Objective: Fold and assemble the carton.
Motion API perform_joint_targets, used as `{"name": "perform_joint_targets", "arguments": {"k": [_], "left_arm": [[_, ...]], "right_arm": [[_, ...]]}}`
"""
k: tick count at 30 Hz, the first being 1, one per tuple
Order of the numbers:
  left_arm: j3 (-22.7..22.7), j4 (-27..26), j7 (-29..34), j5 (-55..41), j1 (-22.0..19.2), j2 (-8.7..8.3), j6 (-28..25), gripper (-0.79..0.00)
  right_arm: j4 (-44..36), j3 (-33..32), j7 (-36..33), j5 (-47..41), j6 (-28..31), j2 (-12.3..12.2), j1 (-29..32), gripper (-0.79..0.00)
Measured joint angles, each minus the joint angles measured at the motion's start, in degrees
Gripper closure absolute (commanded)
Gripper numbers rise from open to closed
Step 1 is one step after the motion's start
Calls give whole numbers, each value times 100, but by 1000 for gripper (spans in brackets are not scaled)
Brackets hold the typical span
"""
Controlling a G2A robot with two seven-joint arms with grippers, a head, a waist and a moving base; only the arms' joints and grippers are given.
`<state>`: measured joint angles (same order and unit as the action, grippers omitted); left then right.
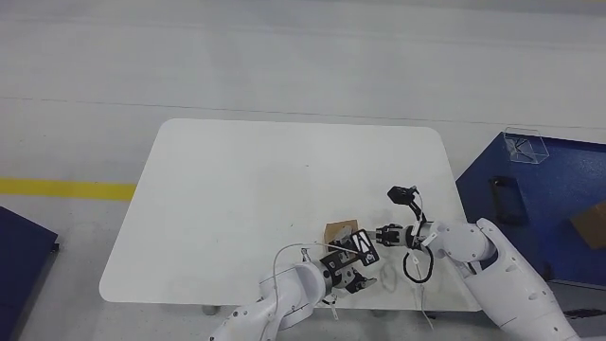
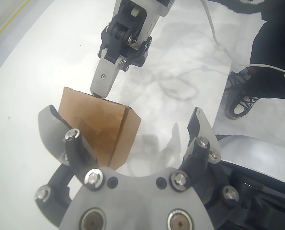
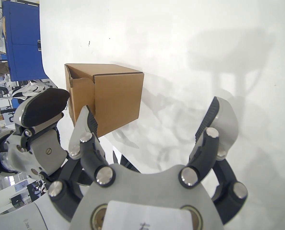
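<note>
**Carton squared up, one end not yet closed**

The carton (image 3: 116, 96) stands on the table (image 1: 265, 180) close to its near edge, between the two arms. Its body is already opened into a box with square corners. I judge the shaping largely done and the closing of the ends left to do: one end gapes, and a crumpled flap is bent inward there without being tucked.

Neither arm grips the carton. The left fingers (image 2: 52, 125) are spread wide, one lying against the carton's side and the other well clear of it. The right fingers (image 3: 220, 118) are also spread wide, and one of them sits just beside a lower corner.

The right wrist view gives the open end and its bent flap. The left wrist view shows a seamed side instead, with one right fingertip resting on the carton's upper edge. The top view also places the carton on the table, though it is too small there to read the flaps.
</note>
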<state>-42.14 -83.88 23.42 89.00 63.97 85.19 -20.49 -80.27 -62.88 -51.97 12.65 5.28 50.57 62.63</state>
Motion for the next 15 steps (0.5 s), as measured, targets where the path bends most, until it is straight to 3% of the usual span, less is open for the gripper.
{"name": "perform_joint_targets", "arguments": {"k": [15], "left_arm": [[0, 25, 57, 39, 4, 12, 18, -785]], "right_arm": [[31, 32, -36, 39, -13, 57, -56, -785]]}}
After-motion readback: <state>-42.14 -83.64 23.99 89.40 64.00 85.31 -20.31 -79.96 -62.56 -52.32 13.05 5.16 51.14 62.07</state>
